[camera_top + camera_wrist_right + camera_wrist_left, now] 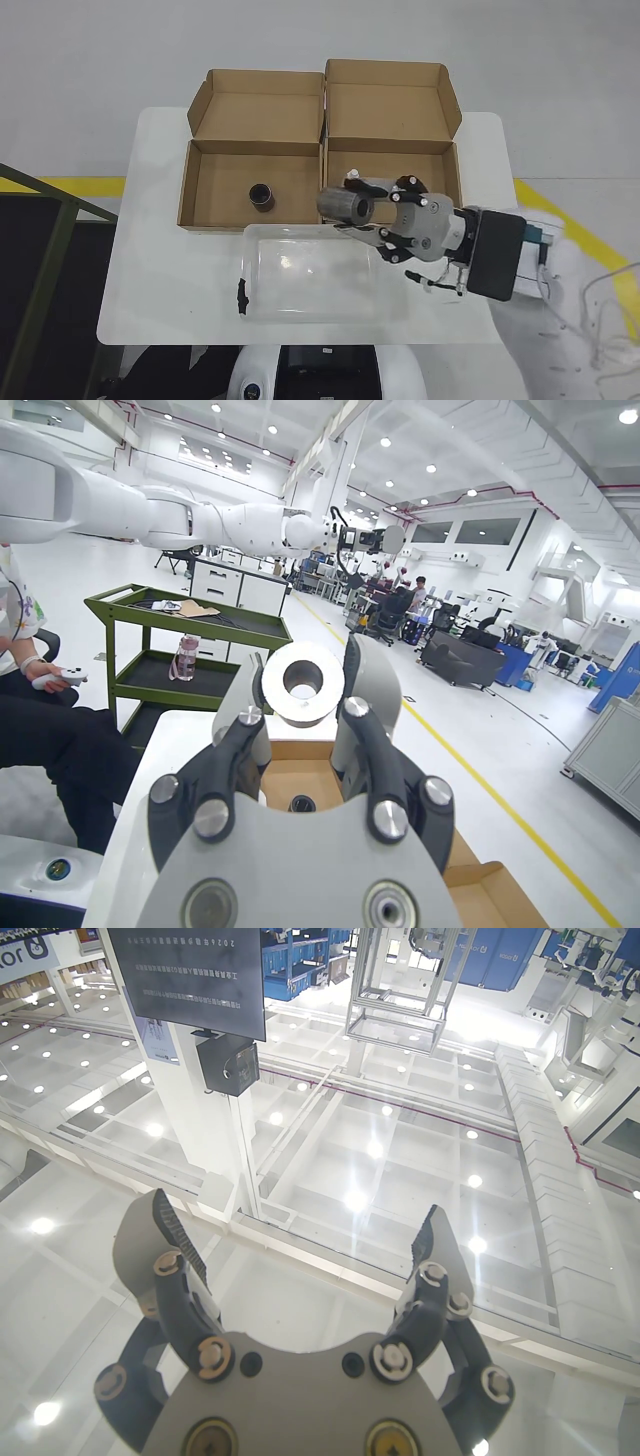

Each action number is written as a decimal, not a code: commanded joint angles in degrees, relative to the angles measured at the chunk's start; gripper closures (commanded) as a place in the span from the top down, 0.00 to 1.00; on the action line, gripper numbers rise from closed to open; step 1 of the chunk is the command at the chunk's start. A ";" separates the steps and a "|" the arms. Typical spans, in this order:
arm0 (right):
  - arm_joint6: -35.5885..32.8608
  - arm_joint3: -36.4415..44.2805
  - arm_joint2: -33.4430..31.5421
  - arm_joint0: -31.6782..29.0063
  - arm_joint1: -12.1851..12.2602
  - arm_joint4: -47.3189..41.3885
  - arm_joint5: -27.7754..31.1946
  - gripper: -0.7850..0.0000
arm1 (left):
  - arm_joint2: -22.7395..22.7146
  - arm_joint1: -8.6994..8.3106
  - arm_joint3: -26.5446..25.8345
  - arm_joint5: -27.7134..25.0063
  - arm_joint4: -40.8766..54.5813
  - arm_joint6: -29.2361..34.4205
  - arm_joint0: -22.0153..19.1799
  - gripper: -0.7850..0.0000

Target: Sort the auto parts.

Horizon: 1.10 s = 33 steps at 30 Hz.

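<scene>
My right gripper (360, 210) is shut on a grey metal cylinder (343, 205) with a bore through it, held sideways in the air. It hangs over the far rim of the clear plastic bin (300, 288), near the seam between the two cardboard boxes. In the right wrist view the cylinder (327, 700) sits between the fingers (367, 680), bore facing the camera. A small dark ring-shaped part (262, 196) lies in the left box (212, 195) and shows below the cylinder (301, 802). My left gripper (296, 1208) is open and holds nothing, pointing up at the ceiling.
The right box (440, 172) stands next to the left one, both with lids folded back. A small black piece (240, 295) sits at the bin's left rim. The white table (160, 270) has bare room left of the bin. A green cart (150, 640) stands beside the table.
</scene>
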<state>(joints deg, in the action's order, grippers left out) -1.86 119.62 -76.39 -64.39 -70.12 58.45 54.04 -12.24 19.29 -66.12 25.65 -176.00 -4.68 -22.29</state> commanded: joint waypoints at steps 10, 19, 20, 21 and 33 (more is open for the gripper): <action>-7.40 -5.17 6.53 3.25 -0.03 5.31 -3.01 0.00 | 0.00 0.00 0.00 0.00 0.00 0.00 0.00 1.00; -14.43 -12.72 13.14 6.37 -0.53 11.64 -8.21 0.00 | 0.00 0.00 0.00 0.00 0.00 0.00 0.00 1.00; -15.46 -13.56 13.87 6.78 -0.62 12.46 -9.09 0.00 | 0.00 0.00 0.00 0.00 0.00 0.00 0.00 1.00; -16.17 -14.48 14.61 7.13 -0.73 12.89 -9.87 0.00 | 0.00 0.00 0.00 0.00 0.00 0.00 0.00 1.00; -22.92 -24.52 21.53 13.37 -2.28 9.25 -13.14 0.00 | 0.00 0.00 0.00 0.00 0.00 0.00 0.00 1.00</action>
<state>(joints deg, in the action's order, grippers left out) -24.36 95.95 -55.43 -51.61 -72.25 68.20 41.13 -12.24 19.29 -66.12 25.65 -176.00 -4.68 -22.29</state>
